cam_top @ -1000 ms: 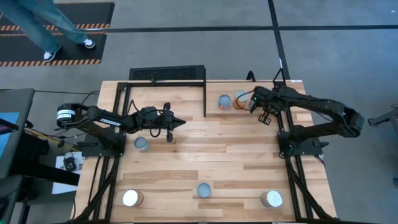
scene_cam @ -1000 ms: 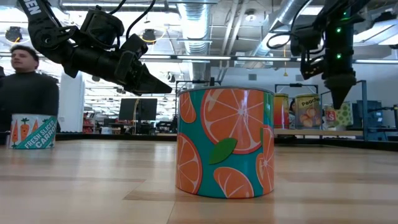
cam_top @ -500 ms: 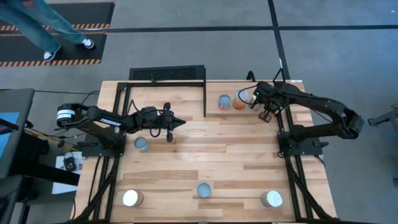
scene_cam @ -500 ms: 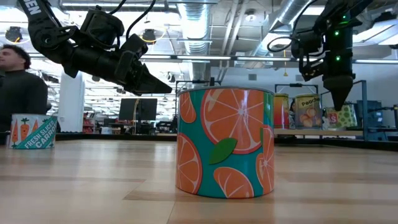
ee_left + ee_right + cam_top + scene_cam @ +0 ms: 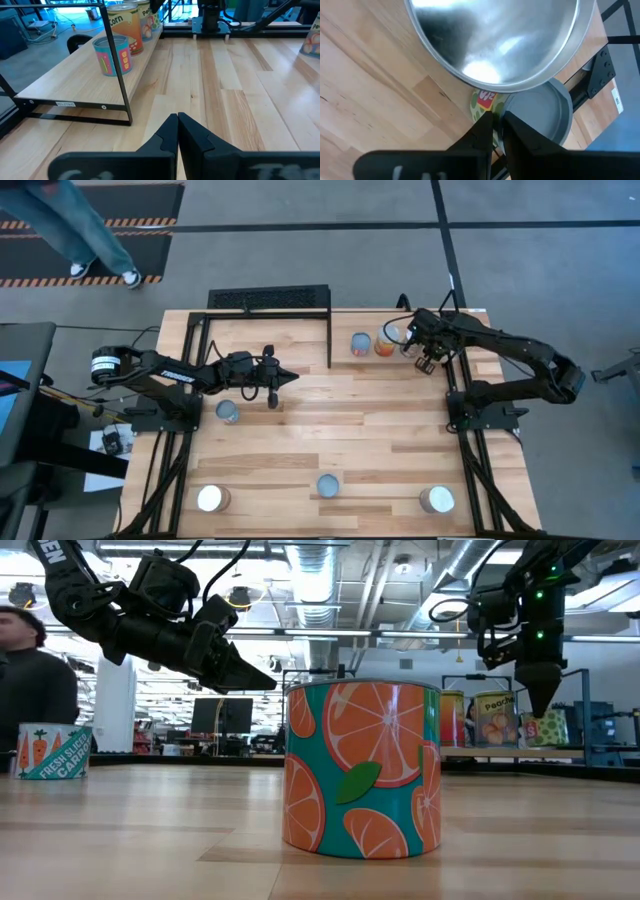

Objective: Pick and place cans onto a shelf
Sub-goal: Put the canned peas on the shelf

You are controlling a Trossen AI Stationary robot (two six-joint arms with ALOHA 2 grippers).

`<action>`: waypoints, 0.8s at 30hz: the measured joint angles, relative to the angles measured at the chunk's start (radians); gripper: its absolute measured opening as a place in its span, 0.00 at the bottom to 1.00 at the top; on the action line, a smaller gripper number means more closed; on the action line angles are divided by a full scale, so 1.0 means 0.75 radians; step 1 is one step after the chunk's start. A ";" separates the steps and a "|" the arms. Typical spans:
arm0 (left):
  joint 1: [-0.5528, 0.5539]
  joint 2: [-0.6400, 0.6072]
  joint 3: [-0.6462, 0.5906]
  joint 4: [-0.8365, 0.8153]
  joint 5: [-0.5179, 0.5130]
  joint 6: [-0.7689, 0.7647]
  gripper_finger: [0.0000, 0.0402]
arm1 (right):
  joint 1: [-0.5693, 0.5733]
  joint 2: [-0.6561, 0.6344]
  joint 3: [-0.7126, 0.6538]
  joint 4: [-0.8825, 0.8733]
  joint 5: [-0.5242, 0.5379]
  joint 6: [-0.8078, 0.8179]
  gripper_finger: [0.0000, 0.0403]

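Note:
Several cans stand upright on the wooden table point(image 5: 330, 430). A pale-blue-topped can point(image 5: 360, 343) and an orange can point(image 5: 385, 342) stand at the far edge, on the black-framed wooden shelf point(image 5: 270, 300). Others are the carrot can point(image 5: 228, 412), a near-left can point(image 5: 210, 498), the orange-print can point(image 5: 328, 485) and a near-right can point(image 5: 437, 499). My right gripper point(image 5: 420, 355) is slightly open, pointing down just right of the far cans. Its wrist view shows a large silver can top point(image 5: 495, 40) and a grey top point(image 5: 540, 112) by its fingertips point(image 5: 495, 127). My left gripper point(image 5: 285, 377) is shut, level above the table.
The shelf's black post point(image 5: 117, 60) stands between my left gripper and the far cans point(image 5: 112, 55). The orange-print can point(image 5: 360, 770) fills the low view's middle, with the carrot can point(image 5: 55, 752) at its left. A person walks beyond the table's far left corner point(image 5: 90, 230).
My right gripper has gone a little toward the table's far edge, nearer the two far cans, now slightly open and pointing down. The person beyond the far left corner has walked on.

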 joint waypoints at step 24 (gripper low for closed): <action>-0.001 0.000 0.000 -0.006 0.019 0.000 0.00 | -0.061 0.000 0.000 0.023 -0.025 0.002 0.24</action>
